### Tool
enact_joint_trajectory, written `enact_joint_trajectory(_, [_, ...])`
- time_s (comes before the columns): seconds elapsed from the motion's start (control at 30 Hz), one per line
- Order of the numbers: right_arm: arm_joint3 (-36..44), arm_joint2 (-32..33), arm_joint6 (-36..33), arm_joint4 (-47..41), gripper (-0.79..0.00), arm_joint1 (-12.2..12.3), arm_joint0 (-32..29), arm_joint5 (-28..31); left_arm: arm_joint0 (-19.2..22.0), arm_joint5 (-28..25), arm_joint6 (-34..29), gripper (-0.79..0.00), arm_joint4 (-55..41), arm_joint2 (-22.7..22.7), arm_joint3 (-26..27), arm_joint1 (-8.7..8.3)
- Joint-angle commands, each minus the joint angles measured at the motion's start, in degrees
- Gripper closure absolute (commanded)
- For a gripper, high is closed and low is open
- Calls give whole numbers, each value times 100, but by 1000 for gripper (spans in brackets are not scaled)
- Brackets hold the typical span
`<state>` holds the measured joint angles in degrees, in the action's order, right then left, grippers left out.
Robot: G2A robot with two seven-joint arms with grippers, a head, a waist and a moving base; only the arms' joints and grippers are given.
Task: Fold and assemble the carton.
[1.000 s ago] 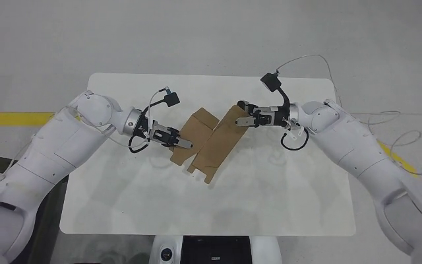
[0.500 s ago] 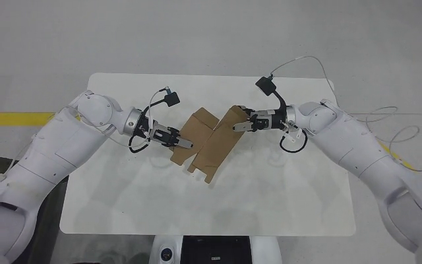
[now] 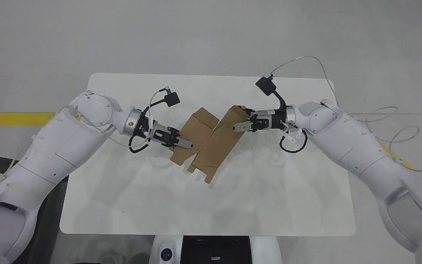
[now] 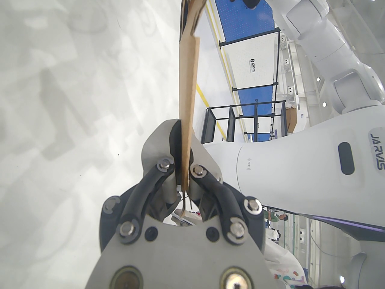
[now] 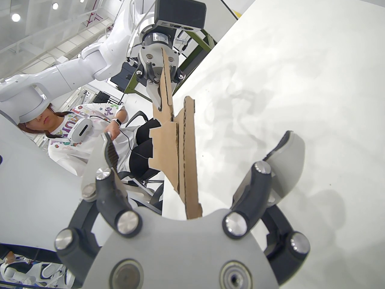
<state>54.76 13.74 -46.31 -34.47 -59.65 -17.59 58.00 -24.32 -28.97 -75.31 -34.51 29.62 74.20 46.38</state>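
left pincer (image 4: pixel 182 139) pinches the carton (image 3: pixel 214 142); right pincer (image 5: pixel 197 148), spread with the opposite edge between its fingers, has rolled slightly, then stilled, likely ready to clamp.

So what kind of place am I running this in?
Most likely a robotics lab or test hall: a white table on a grey floor with a yellow line, blue partition panels and metal racks behind, and high ceiling lights.
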Motion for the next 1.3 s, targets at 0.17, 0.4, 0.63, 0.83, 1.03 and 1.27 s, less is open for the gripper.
enact_joint_trajectory(0.17, [19, -18, 0, -94, -785, 34, 49, 0, 40, -42, 82, 0, 149, 77, -322, -15])
enact_joint_trajectory(0.4, [-21, 17, 1, -505, -785, 166, 55, 0, 14, -107, 107, 0, 173, 148, -384, 18])
enact_joint_trajectory(0.63, [-158, -83, 1, -481, -785, 165, 28, 0, -21, -79, 191, 0, 191, 156, -353, 20])
enact_joint_trajectory(0.83, [-182, -323, -17, -646, -785, 75, 40, -18, -194, 49, 323, 0, 334, 333, -96, -11])
enact_joint_trajectory(1.03, [-158, -400, 0, -661, -785, -11, 38, -1, -313, 124, 297, 0, 367, 485, 62, -14])
enact_joint_trajectory(1.27, [-145, -400, -48, -708, -286, -54, 25, -49, -409, 193, 283, 0, 460, 616, 108, 9])
